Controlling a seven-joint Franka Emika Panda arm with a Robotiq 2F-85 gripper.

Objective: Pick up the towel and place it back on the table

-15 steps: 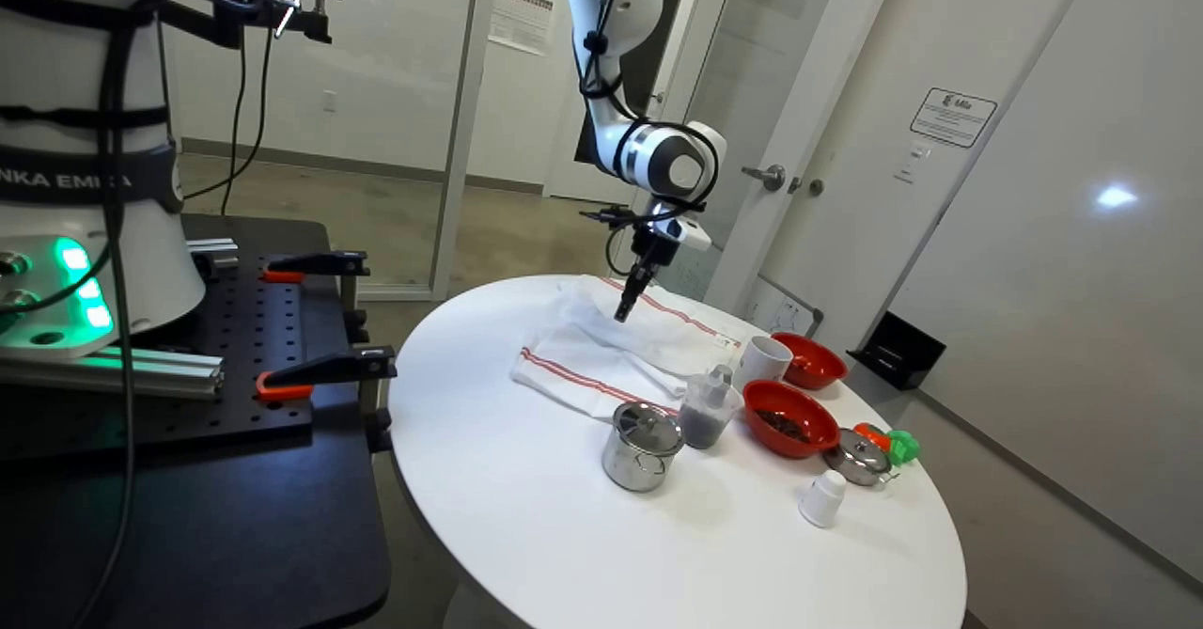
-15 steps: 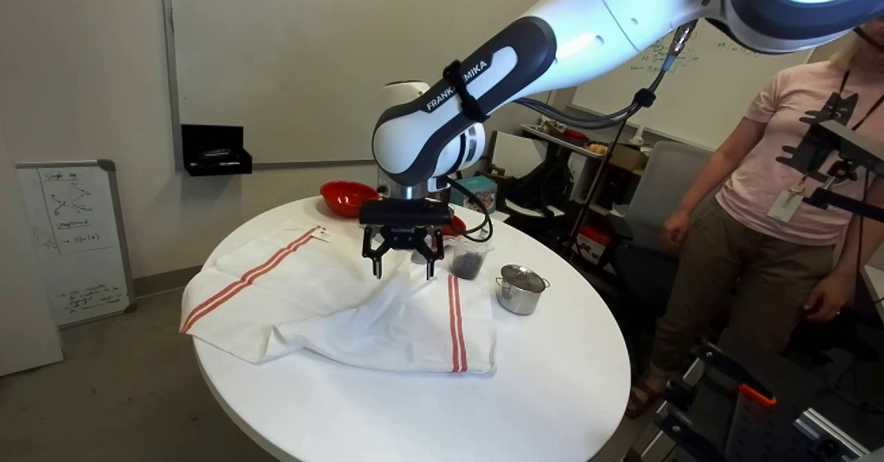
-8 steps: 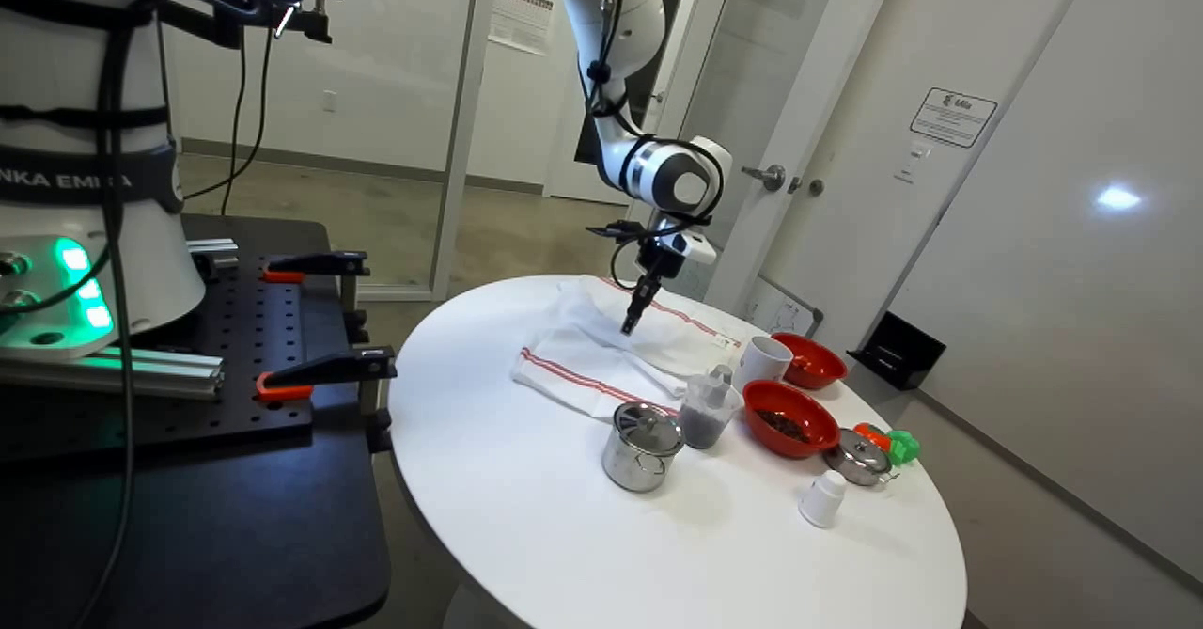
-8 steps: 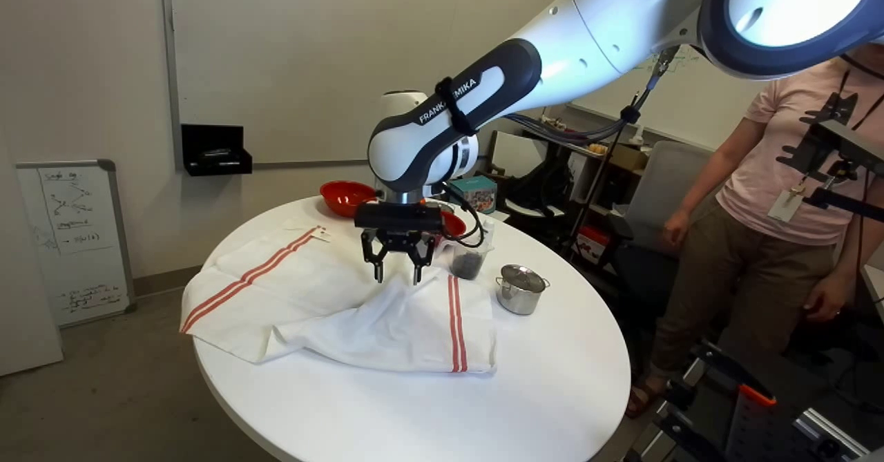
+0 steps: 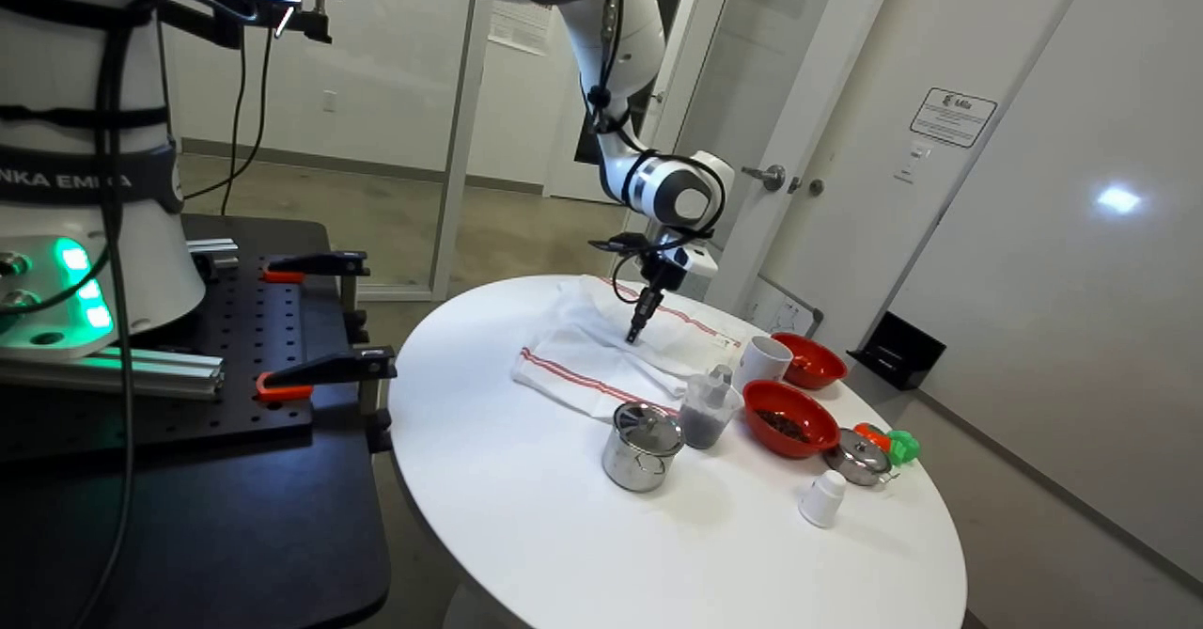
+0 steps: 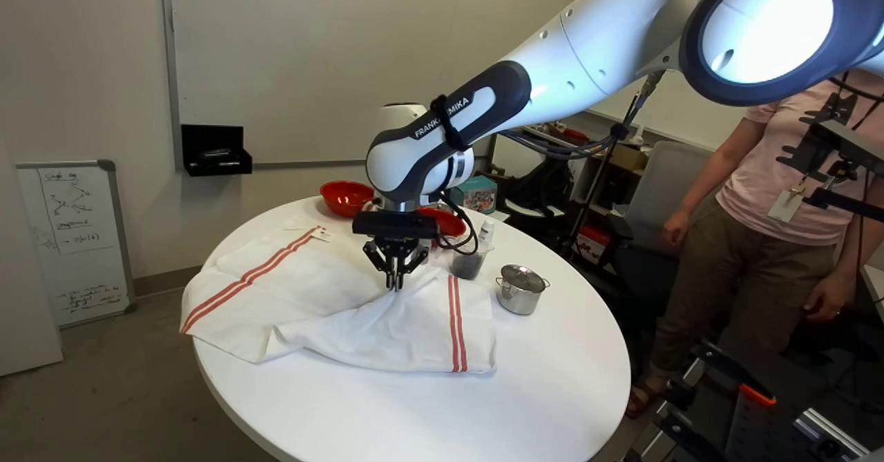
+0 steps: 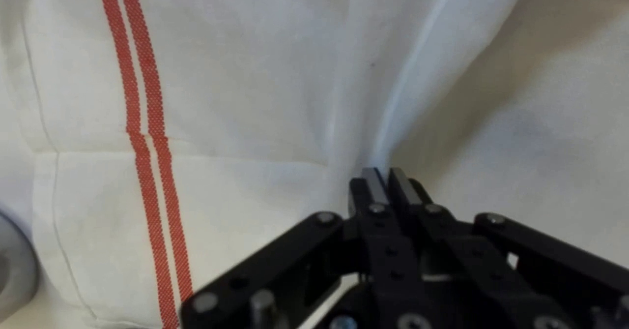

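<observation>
The gripper [image 6: 394, 286] points down near the middle of the towel [image 6: 324, 289]. Its two fingers are closed on a fold of this cloth; in the wrist view the fold runs into the narrow gap between the tips. The rest of the towel lies wrinkled on the tabletop [image 6: 545, 393] around the gripper, and in an exterior view its red stripes are seen to the left and to the right of the gripper. On the right, in the same view, stands the pot [image 6: 521, 293], and nearer to the gripper the cup [image 6: 467, 264] with grey contents. Behind the gripper are a red bowl [image 6: 449, 223] and, more to the left, another red bowl [image 6: 345, 198]. A person [image 6: 773, 186] stands well apart from it, to the right
</observation>
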